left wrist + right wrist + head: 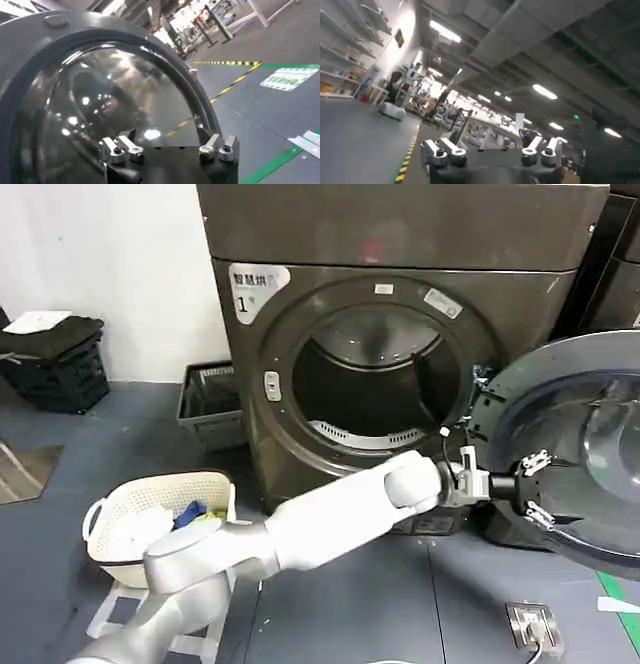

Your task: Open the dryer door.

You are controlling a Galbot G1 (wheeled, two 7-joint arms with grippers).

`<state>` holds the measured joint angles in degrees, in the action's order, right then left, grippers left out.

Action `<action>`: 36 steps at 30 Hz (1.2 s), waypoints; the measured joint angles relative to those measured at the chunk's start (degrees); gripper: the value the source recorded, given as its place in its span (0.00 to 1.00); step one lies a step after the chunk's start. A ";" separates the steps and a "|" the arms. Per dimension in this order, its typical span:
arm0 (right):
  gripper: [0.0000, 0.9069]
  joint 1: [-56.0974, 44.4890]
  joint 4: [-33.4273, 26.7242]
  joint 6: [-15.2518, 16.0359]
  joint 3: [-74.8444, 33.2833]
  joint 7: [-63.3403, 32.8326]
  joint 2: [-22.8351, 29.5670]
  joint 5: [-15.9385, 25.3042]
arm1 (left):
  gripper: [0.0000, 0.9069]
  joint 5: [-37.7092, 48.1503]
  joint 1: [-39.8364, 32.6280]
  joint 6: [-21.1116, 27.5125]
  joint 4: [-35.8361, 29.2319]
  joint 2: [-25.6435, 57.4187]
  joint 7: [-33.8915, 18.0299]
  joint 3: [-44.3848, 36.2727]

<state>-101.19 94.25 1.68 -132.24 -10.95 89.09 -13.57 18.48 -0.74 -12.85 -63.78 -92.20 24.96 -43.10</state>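
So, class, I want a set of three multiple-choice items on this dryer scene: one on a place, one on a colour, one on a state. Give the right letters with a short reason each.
1. Where is the left gripper?
A. inside the drum
B. at the inner face of the door
C. over the white basket

2. What colour is the sticker with the "1" on the dryer?
A. white
B. red
C. green

3. How does the door stand?
A. shut
C. taken off
B. swung open to the robot's right

Answers:
1 B: the head view shows the left arm stretched out to the door, and the left wrist view shows the fingers before the glass bowl.
2 A: the sticker at the dryer's upper corner is white.
3 B: the drum opening is bare and the door hangs out on its hinge side.
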 joint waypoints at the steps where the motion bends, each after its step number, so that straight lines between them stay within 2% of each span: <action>1: 1.00 -0.17 -0.28 -0.03 -0.10 0.02 -0.16 -0.07 | 1.00 0.02 -0.01 0.01 -0.01 0.00 0.00 0.00; 7: 1.00 -1.11 -2.76 0.88 -0.54 0.31 -1.34 0.27 | 1.00 0.20 -0.06 1.26 -0.83 0.00 -0.65 0.11; 10: 1.00 -1.85 -5.09 0.22 -0.68 0.30 -2.36 0.18 | 1.00 0.56 -0.07 4.23 -2.12 0.00 -0.74 0.62; 13: 1.00 -2.11 -7.52 -0.42 -0.68 0.28 -3.43 0.18 | 1.00 1.45 -0.05 7.70 -4.79 0.00 -0.75 0.80; 18: 1.00 -2.38 -10.54 -0.60 -0.40 0.41 -4.88 0.21 | 1.00 2.12 0.88 8.86 -11.14 0.65 -0.69 0.99; 28: 1.00 -2.21 -14.56 -1.67 1.19 1.09 -7.76 -0.14 | 1.00 5.58 1.69 8.57 -23.50 14.78 -3.51 1.56; 36: 1.00 -1.72 -15.54 -1.45 2.03 1.95 -9.61 -1.58 | 1.00 10.03 4.48 13.35 -34.44 26.32 -8.78 3.46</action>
<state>-102.92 78.71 0.23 -130.21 -9.00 79.48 -15.15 28.51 3.74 0.50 -98.22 -65.88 16.18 -39.65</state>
